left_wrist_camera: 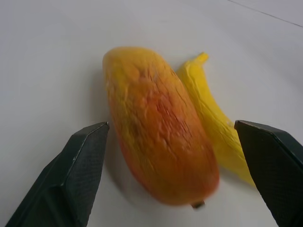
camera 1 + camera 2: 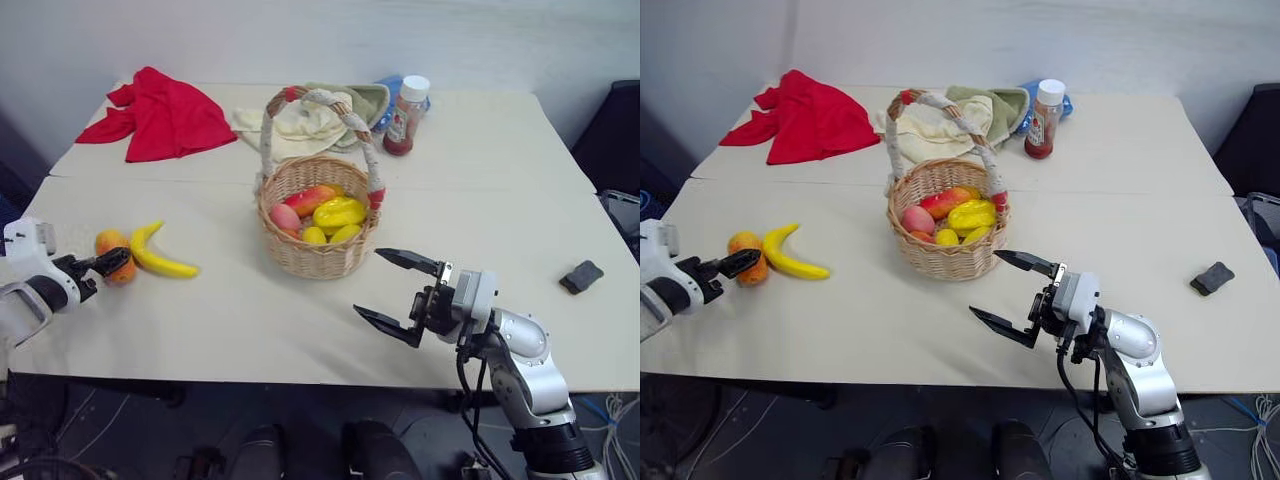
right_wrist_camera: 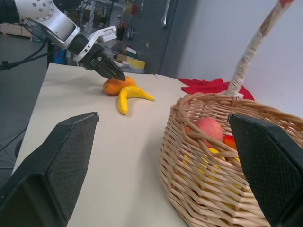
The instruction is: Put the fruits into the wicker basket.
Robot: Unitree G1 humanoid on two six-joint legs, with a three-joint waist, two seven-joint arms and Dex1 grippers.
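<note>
My left gripper (image 2: 108,263) is spread wide, its fingers on either side of the mango (image 1: 158,127) without touching it. The banana (image 2: 158,255) lies against the mango's far side. My right gripper (image 2: 396,296) hangs open over the table (image 2: 250,320), holding nothing. Just beyond it sits the basket (image 2: 318,255), already holding fruit.
</note>
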